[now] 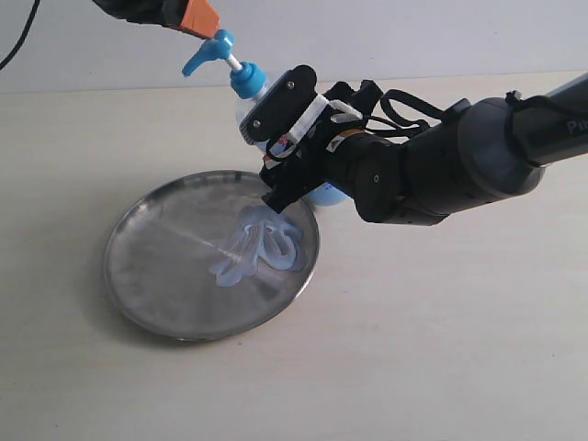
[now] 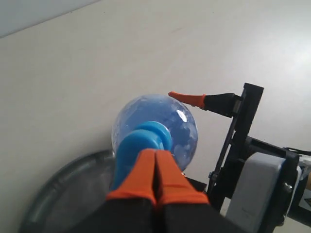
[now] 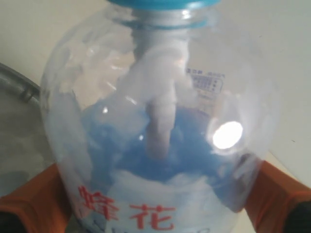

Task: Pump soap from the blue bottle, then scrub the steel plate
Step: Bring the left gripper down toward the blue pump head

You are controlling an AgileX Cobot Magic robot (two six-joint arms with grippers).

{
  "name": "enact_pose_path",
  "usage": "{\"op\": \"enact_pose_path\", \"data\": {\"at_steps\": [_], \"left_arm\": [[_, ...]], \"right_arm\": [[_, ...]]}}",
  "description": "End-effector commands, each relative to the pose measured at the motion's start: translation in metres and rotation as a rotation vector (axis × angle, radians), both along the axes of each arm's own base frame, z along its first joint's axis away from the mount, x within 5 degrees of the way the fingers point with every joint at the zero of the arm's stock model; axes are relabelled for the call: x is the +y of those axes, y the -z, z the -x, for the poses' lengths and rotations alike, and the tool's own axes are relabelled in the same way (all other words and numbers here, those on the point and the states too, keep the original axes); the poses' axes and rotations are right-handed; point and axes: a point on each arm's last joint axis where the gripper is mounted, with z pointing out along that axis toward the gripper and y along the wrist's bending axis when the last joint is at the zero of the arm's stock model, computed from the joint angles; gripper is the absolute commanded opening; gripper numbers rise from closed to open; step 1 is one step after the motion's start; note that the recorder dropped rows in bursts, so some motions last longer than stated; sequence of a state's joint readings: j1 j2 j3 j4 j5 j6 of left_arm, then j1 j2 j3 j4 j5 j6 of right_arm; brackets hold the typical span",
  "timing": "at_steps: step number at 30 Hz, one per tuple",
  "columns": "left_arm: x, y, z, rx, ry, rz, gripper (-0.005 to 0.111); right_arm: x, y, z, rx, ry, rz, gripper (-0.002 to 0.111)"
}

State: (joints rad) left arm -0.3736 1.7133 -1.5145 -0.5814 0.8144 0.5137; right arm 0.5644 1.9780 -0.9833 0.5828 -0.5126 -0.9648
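Note:
The steel plate [image 1: 156, 266] lies on the table with pale blue soap [image 1: 262, 243] smeared in squiggles on its right half. The blue bottle [image 1: 246, 81] leans over the plate's far rim, pump head [image 1: 209, 53] pointing left. My right gripper [image 1: 266, 161] is shut on the bottle's body. In the right wrist view the bottle [image 3: 160, 121] fills the frame between the orange fingers [image 3: 36, 196]. My left gripper [image 1: 202, 18] is shut and empty, its orange tips right at the top of the pump head [image 2: 138, 148]. Whether they touch it is unclear.
The pale table [image 1: 459, 349] stretches out around the plate. The right arm [image 1: 441, 165] reaches in from the right, low over the table. A black cable [image 1: 23, 37] hangs at the back left.

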Motion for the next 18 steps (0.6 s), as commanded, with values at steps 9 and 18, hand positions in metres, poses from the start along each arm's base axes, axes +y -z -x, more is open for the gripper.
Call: {"op": "enact_pose_path", "data": {"at_steps": [9,18], "left_arm": [[0.0,0.0062,-0.0075,-0.004,-0.01,-0.008,0.0],[0.0009,0.0055,-0.0097,-0.03,-0.022,-0.014,0.0]], "right_arm": [[-0.0007,-0.0055,-0.0018,-0.035,0.011,-0.02,0.0],[-0.0005,-0.0056,-0.0018,-0.036,0.009,-0.019,0.0]]}}
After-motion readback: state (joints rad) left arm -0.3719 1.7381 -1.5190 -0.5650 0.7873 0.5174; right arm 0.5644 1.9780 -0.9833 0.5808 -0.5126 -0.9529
